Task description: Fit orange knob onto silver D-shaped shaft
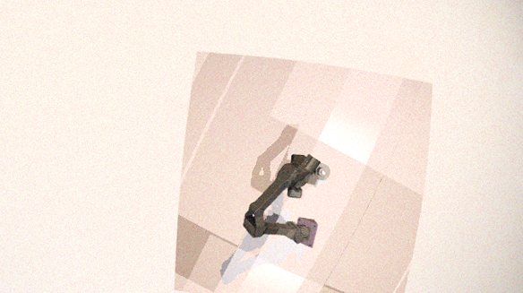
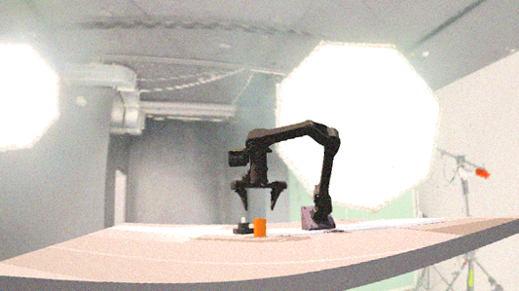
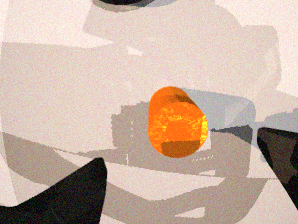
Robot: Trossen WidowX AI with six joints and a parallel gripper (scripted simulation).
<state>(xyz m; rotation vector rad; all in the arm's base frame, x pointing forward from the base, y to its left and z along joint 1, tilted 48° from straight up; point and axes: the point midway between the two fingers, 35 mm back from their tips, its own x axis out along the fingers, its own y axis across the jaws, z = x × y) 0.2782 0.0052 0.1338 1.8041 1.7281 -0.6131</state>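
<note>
The orange knob (image 2: pixel 259 228) (image 3: pixel 175 122) is a short cylinder and stands upright on the table. Its underside with the hole is hidden, and the knob does not show in the top view. My gripper (image 2: pixel 261 209) (image 3: pixel 184 152) is wide open above the knob, with nothing between its fingers. The round pedestal (image 1: pixel 328 169) (image 2: pixel 238 229) stands close beside the knob; its dark edge also shows at the top of the wrist view (image 3: pixel 127 2). The silver shaft (image 1: pixel 323 172) (image 2: pixel 243 220) stands bare on it. Its flat side is too small to make out.
The arm's purple base block (image 1: pixel 312 232) (image 2: pixel 306 218) sits on the table (image 1: pixel 374 224) (image 2: pixel 165 264), away from the pedestal. The arm arches over from the base to the knob. Shadows of the arm fall across the table around the knob.
</note>
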